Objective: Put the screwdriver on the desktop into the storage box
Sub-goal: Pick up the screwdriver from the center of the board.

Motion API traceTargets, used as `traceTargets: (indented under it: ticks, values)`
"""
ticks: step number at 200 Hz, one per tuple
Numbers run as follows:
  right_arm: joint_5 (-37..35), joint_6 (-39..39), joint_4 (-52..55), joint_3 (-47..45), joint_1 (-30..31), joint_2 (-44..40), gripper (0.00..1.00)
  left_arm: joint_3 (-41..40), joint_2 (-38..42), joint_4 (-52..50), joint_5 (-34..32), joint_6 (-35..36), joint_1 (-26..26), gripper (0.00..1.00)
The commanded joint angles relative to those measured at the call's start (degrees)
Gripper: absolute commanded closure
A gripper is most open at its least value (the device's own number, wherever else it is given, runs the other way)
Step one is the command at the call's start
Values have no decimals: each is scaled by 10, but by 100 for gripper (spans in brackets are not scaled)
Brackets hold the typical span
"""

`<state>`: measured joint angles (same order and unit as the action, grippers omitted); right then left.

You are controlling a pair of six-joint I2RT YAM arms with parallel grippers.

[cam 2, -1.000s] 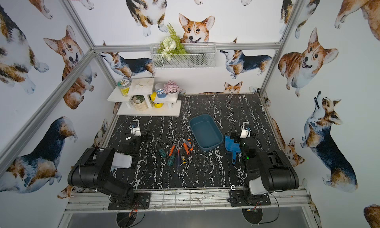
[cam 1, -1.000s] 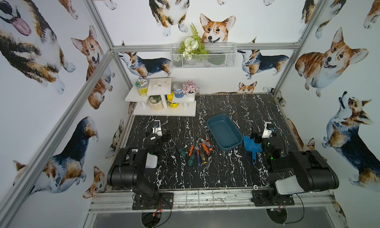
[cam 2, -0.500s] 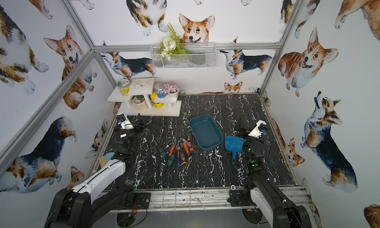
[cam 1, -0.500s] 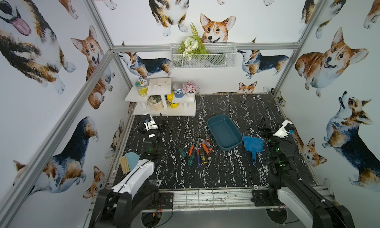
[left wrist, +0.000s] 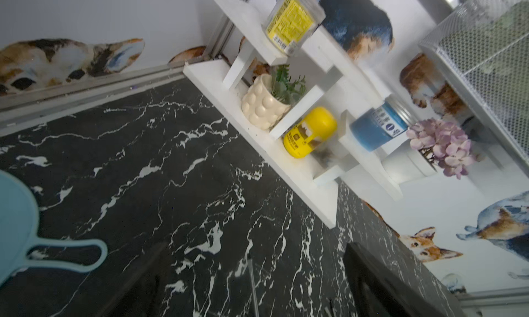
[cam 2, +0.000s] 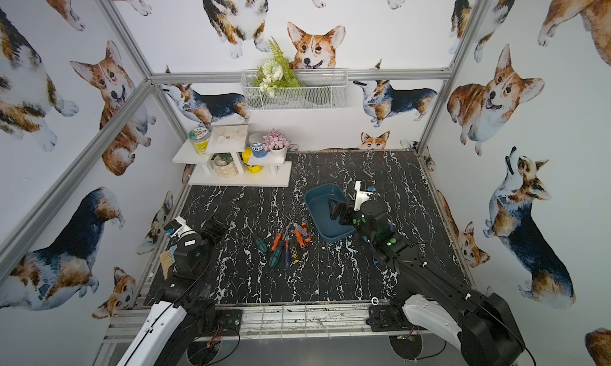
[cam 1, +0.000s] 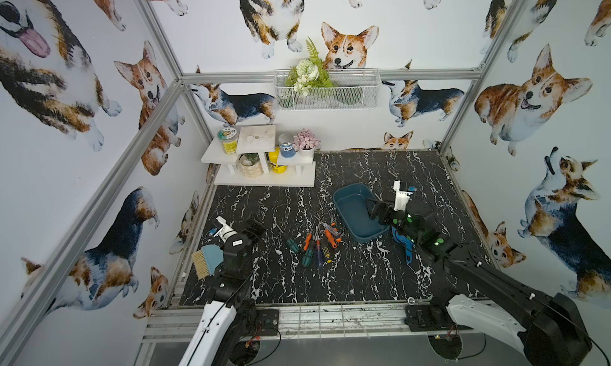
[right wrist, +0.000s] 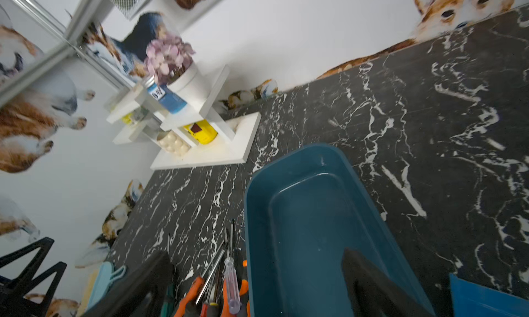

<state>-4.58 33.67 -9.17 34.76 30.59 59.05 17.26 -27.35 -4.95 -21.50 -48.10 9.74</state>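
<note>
Orange- and green-handled steel screwdrivers [cam 1: 318, 245] heaped on black white-veined desktop [cam 1: 363, 275], shafts pointing rearward | right gripper [cam 1: 369, 209] jaws apart, empty, above dark teal plastic storage box [cam 1: 352, 214]; heap to its left | left gripper [cam 1: 257, 227] jaws apart, similarly near

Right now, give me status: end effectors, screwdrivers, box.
Left end effector open, empty. Right end effector open, empty, over storage box. Screwdrivers piled on desktop, box empty. Dustpan under right arm.

Black left arm [cam 1: 236, 255] and right arm [cam 1: 479, 275] carry white lower shells [cam 1: 482, 318], white wrist cameras [cam 1: 401, 196], thin black cables [cam 1: 279, 339]; green dots [cam 1: 410, 219] mark the right.
</note>
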Motion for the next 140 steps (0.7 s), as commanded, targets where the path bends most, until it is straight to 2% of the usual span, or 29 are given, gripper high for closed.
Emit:
traceTargets:
  ticks: [1, 15, 28, 59, 92, 113, 126, 140]
  values:
    - [-28, -22, 85, 32, 31, 44, 2, 34, -39, -66, 64, -12, 4, 0]
    - [-36, -23, 91, 49, 49, 74, 2, 72, -109, -71, 97, 2, 16, 0]
    - [-41, -19, 100, 63, 56, 89, 2, 112, -180, -83, 105, 7, 47, 0]
    - [-73, -6, 132, 74, 55, 98, 1, 176, -299, -116, 43, -16, 160, 0]
    - [-112, 2, 145, 49, 55, 72, 1, 172, -371, -136, -4, -81, 227, 3]
    - [-126, 4, 144, 38, 56, 60, 1, 152, -394, -111, -21, -120, 255, 13]
    - [-130, 4, 143, 37, 56, 59, 2, 150, -419, -96, -25, -127, 260, 15]
    - [-132, 3, 142, 39, 56, 61, 2, 156, -455, -82, -15, -122, 260, 29]
